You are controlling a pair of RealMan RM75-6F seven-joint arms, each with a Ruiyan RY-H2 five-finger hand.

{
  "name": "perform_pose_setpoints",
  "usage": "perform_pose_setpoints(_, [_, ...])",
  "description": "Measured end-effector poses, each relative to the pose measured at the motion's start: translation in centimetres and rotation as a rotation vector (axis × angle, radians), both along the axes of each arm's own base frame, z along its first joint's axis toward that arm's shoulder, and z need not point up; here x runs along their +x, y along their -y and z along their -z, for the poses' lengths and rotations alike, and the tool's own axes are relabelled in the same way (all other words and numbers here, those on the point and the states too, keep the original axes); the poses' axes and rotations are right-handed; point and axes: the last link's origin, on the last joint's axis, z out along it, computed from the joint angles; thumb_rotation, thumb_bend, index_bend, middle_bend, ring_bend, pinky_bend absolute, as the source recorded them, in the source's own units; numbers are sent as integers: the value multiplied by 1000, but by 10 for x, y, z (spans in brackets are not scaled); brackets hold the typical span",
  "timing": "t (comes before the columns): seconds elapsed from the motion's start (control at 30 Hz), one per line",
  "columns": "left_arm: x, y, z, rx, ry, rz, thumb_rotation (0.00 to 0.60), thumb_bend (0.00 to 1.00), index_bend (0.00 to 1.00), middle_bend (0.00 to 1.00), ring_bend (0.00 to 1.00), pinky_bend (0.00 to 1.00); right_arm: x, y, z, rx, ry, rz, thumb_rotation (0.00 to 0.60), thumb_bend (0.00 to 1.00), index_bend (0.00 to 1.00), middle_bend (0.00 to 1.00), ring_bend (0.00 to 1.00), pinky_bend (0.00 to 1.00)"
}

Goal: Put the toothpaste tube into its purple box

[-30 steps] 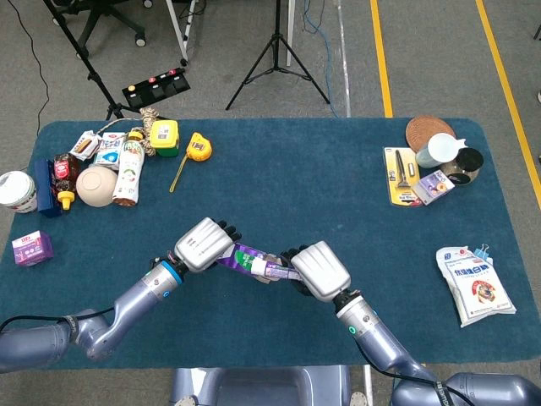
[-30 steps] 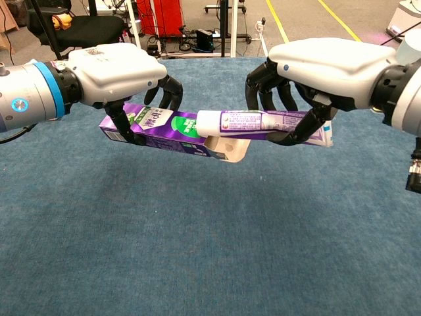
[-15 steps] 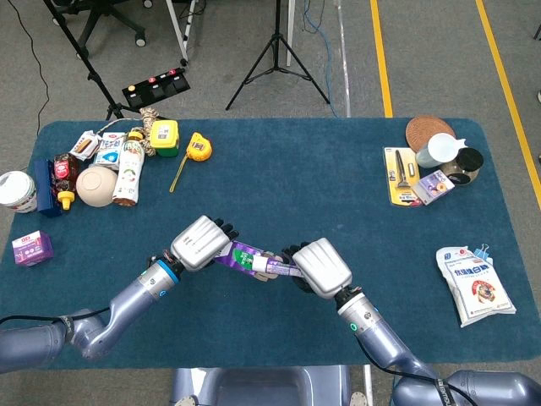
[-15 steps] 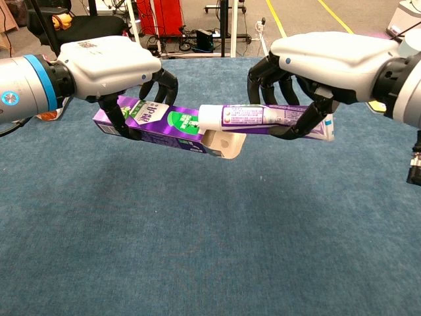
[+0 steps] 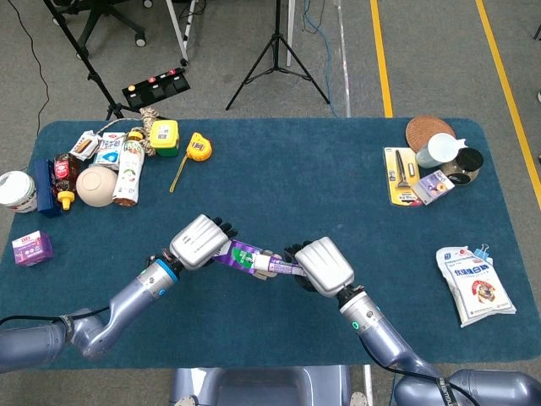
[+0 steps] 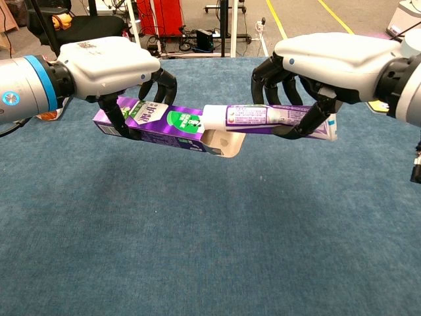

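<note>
1. Above the tabletop [image 6: 210, 263], left hand [image 6: 108, 62] grips the purple box [image 6: 154, 123]; right hand [image 6: 329, 56] fingers clasp the toothpaste tube [image 6: 263, 117].
2. Tube's cap sits at the open flap; aim lower, level, then slide straight inside.

Even, bright overhead light fills both views, with no hard glare. On the table [image 6: 197, 250] shadows are soft and faint, lying beneath the raised hands. The head view is sharp throughout; the chest view bends slightly at its edges, the far background mildly soft.
</note>
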Motion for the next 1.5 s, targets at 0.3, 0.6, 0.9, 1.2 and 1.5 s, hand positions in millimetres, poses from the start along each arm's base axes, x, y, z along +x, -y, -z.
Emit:
perform_pose_setpoints(0.3, [2,0,-5,-1,23,3,600,143,587,465,462,702,-3,4,1,-6,-7,4,600,526,555,650,618,713])
perform_pose_setpoints(0.6, [7,1,-4,-11,51,-9,600,143,586,465,462,702,3,-3,7,6,-25,-16,600,527,555,650,618,718])
perform_pose_setpoints(0.9, [11,0,2,-25,70,-27,600,144,586,465,462,702,13,-11,16,-4,-44,-51,600,528,557,651,621,730])
perform_pose_setpoints(1.2, [12,-2,3,7,11,-5,600,144,587,465,462,747,23,-11,19,-72,-121,-86,600,538,567,665,635,771])
perform_pose_setpoints(1.5, [15,-5,8,36,-56,-33,600,143,587,471,474,777,27,-14,19,-155,-230,-112,600,551,573,673,654,820])
